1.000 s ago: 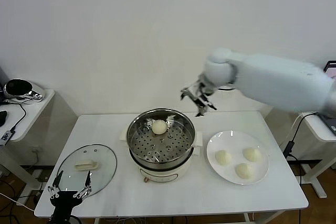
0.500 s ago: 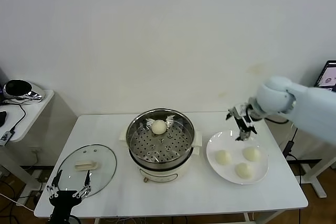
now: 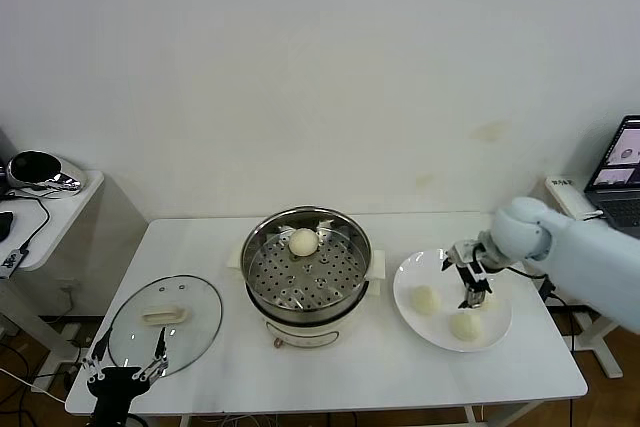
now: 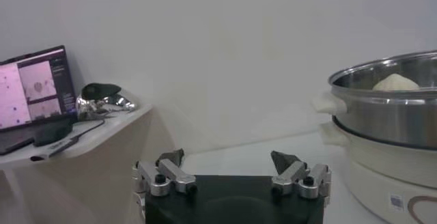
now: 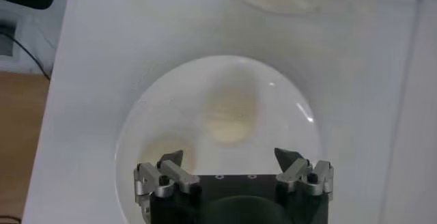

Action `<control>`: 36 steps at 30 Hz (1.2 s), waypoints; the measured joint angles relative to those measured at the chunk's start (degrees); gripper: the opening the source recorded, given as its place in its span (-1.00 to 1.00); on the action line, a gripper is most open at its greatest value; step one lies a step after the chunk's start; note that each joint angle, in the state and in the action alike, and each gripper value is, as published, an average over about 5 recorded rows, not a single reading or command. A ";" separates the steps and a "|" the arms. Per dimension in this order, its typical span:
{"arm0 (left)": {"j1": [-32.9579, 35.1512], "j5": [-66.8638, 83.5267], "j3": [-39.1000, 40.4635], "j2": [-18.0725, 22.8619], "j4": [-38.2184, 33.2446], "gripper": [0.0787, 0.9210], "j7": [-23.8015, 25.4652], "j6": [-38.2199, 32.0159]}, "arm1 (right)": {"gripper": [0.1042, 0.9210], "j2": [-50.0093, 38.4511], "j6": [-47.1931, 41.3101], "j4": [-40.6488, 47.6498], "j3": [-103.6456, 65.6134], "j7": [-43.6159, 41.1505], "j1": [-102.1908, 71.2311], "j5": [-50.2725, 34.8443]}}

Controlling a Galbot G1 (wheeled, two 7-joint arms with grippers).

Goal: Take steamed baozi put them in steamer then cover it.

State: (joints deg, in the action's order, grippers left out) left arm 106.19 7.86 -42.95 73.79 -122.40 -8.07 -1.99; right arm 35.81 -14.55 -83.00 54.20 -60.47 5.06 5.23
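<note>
The steamer [image 3: 305,282] stands mid-table with one baozi [image 3: 303,241] on its perforated tray. Three more baozi lie on the white plate [image 3: 420,269]: one on the left [image 3: 424,298], one at the front [image 3: 464,325], and one [image 3: 487,299] partly hidden behind my right gripper [image 3: 470,282]. That gripper is open and empty, low over the plate. The right wrist view shows a baozi [image 5: 231,113] ahead of the open right gripper [image 5: 230,157] and another [image 5: 171,151] by one finger. My left gripper [image 3: 127,372] is open and idle at the table's front left corner.
The round glass lid [image 3: 165,312] with a cream handle lies flat at the front left, just beyond my left gripper. The left wrist view shows the steamer [image 4: 386,102] off to the side. A side table [image 3: 40,197] stands at the left, a laptop [image 3: 620,162] at the right.
My right gripper has swung from above the steamer's far right rim over to the plate and come down low among the baozi. It stays open and empty. The left gripper barely moved.
</note>
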 measured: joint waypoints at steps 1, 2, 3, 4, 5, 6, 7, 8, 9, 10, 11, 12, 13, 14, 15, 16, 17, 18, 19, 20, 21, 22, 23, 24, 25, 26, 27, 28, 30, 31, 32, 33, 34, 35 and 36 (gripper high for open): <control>-0.01 0.01 -0.03 0.01 0.06 0.77 0.00 0.00 | 0.76 0.61 0.17 0.69 -0.31 0.05 -0.45 0.32; -0.03 0.01 -0.06 0.02 0.11 0.77 0.00 -0.01 | 0.76 1.21 0.34 1.36 -0.59 0.11 -0.87 0.65; -0.06 0.02 -0.08 0.03 0.16 0.77 0.00 -0.01 | 0.76 1.81 0.51 2.01 -0.83 0.18 -1.26 0.97; -0.08 0.02 -0.12 0.04 0.23 0.77 0.00 -0.02 | 0.76 2.43 0.68 2.68 -1.04 0.28 -1.65 1.28; -0.10 0.03 -0.15 0.05 0.30 0.77 0.00 -0.03 | 0.76 3.03 0.85 3.35 -1.23 0.37 -2.02 1.58; -0.12 0.03 -0.17 0.05 0.36 0.77 0.00 -0.05 | 0.76 3.60 0.97 3.97 -1.41 0.46 -2.38 1.84; -0.14 0.04 -0.20 0.05 0.44 0.77 0.00 -0.07 | 0.76 4.16 1.06 4.61 -1.57 0.55 -2.74 2.10; -0.17 0.05 -0.23 0.05 0.51 0.77 0.00 -0.09 | 0.76 4.71 1.13 5.25 -1.72 0.64 -3.10 2.36; -0.21 0.05 -0.25 0.05 0.59 0.77 0.00 -0.11 | 0.76 5.24 1.17 5.85 -1.87 0.73 -3.43 2.60; -0.25 0.05 -0.27 0.05 0.67 0.77 0.00 -0.12 | 0.76 5.78 1.20 6.47 -2.02 0.82 -3.79 2.84; -0.29 0.04 -0.28 0.05 0.74 0.77 0.00 -0.14 | 0.76 6.32 1.22 7.07 -2.15 0.92 -4.13 3.08; -0.34 0.04 -0.28 0.05 0.81 0.77 0.00 -0.14 | 0.76 6.83 1.25 7.64 -2.26 1.01 -4.44 3.30; -0.38 0.04 -0.26 0.05 0.86 0.77 0.00 -0.15 | 0.76 7.34 1.27 8.19 -2.39 1.12 -4.73 3.52; -0.43 0.04 -0.24 0.05 0.90 0.77 0.00 -0.15 | 0.76 7.82 1.28 8.71 -2.52 1.22 -4.98 3.72; -0.47 0.04 -0.22 0.06 0.93 0.77 0.00 -0.15 | 0.75 8.25 1.29 9.19 -2.63 1.32 -5.18 3.90; -0.53 0.04 -0.21 0.06 0.97 0.77 0.00 -0.15 | 0.74 8.66 1.28 9.64 -2.74 1.42 -5.34 4.06; -0.57 0.04 -0.21 0.06 1.02 0.77 0.00 -0.15 | 0.72 9.04 1.26 10.06 -2.84 1.50 -5.48 4.18; -0.61 0.04 -0.21 0.06 1.07 0.77 0.00 -0.15 | 0.70 9.37 1.23 10.42 -2.92 1.55 -5.60 4.28; -0.63 0.04 -0.21 0.05 1.12 0.77 0.00 -0.16 | 0.67 9.66 1.18 10.73 -2.98 1.59 -5.71 4.38; -0.64 0.04 -0.21 0.05 1.18 0.77 0.00 -0.16 | 0.65 9.93 1.12 10.99 -3.04 1.61 -5.82 4.48; -0.65 0.05 -0.21 0.05 1.23 0.77 0.00 -0.17 | 0.61 10.16 1.05 11.22 -3.09 1.62 -5.91 4.59; -0.66 0.05 -0.20 0.06 1.28 0.77 0.00 -0.18 | 0.59 10.36 1.00 11.42 -3.13 1.61 -5.98 4.69; -0.67 0.05 -0.19 0.07 1.32 0.77 0.00 -0.20 | 0.58 10.54 0.96 11.64 -3.16 1.60 -6.04 4.79; -0.70 0.05 -0.18 0.08 1.35 0.77 0.00 -0.21 | 0.55 10.72 0.93 11.86 -3.20 1.58 -6.09 4.87; -0.73 0.05 -0.17 0.09 1.38 0.77 -0.01 -0.22 | 0.52 10.89 0.93 12.07 -3.24 1.55 -6.13 4.93; -0.76 0.05 -0.16 0.10 1.39 0.77 -0.01 -0.23 | 0.49 11.04 0.94 12.27 -3.28 1.49 -6.16 4.97; -0.78 0.05 -0.15 0.11 1.40 0.77 -0.01 -0.24 | 0.45 11.18 0.95 12.43 -3.34 1.44 -6.19 5.01; -0.79 0.05 -0.15 0.12 1.40 0.77 -0.02 -0.24 | 0.40 11.30 0.95 12.55 -3.39 1.37 -6.22 5.06; -0.78 0.05 -0.14 0.15 1.40 0.77 -0.02 -0.25 | 0.31 11.42 0.96 12.68 -3.48 1.18 -6.25 5.15; -0.76 0.04 -0.14 0.17 1.39 0.77 -0.02 -0.26 | 0.27 11.44 0.95 12.70 -3.50 1.10 -6.24 5.18; -0.73 0.04 -0.13 0.19 1.37 0.77 -0.02 -0.27 | 0.24 11.44 0.93 12.70 -3.51 1.00 -6.22 5.19; -0.71 0.04 -0.14 0.20 1.34 0.77 -0.02 -0.27 | 0.20 11.40 0.89 12.67 -3.50 0.90 -6.17 5.15; -0.68 0.04 -0.16 0.21 1.29 0.77 -0.02 -0.28 | 0.18 11.34 0.83 12.60 -3.49 0.80 -6.07 5.08; -0.64 0.05 -0.19 0.21 1.23 0.77 -0.03 -0.28 | 0.17 11.24 0.74 12.47 -3.45 0.69 -5.90 4.97; -0.60 0.05 -0.22 0.19 1.16 0.77 -0.03 -0.28 | 0.15 11.08 0.63 12.26 -3.38 0.54 -5.65 4.80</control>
State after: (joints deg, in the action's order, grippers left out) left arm 105.59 7.91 -43.17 73.98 -121.24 -8.10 -2.28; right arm 46.90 -13.92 -70.74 50.82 -59.93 -0.58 10.03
